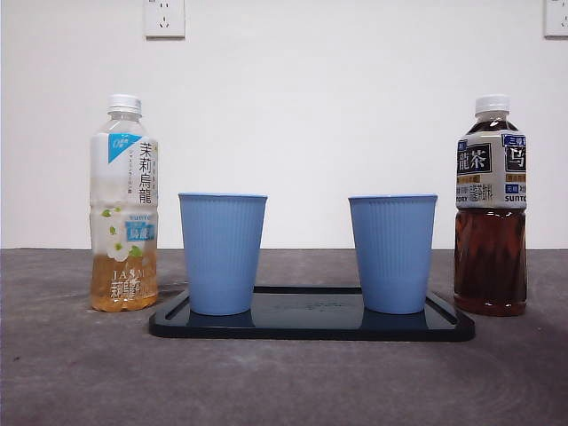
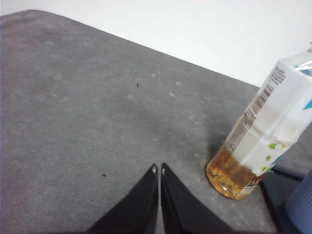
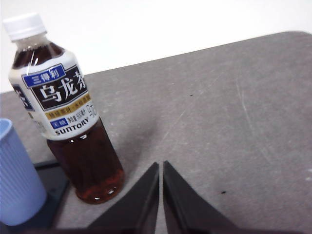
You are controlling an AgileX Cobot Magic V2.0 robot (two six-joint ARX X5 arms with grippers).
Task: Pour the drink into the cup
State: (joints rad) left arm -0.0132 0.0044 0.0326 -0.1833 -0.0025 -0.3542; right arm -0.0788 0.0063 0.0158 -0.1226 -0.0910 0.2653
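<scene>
Two blue ribbed cups (image 1: 222,253) (image 1: 391,253) stand upright on a black tray (image 1: 311,327). Left of the tray stands a bottle of pale jasmine tea (image 1: 124,206), about a quarter full, white cap on. Right of the tray stands a nearly full bottle of dark oolong tea (image 1: 490,209), also capped. My left gripper (image 2: 158,169) is shut and empty, low over the table beside the jasmine bottle (image 2: 261,131). My right gripper (image 3: 161,166) is shut and empty beside the oolong bottle (image 3: 68,112), with a cup's edge (image 3: 17,175) showing past it. Neither arm appears in the front view.
The table (image 1: 284,390) is a grey mottled surface against a white wall. Two wall sockets (image 1: 164,18) (image 1: 556,16) sit high on the wall.
</scene>
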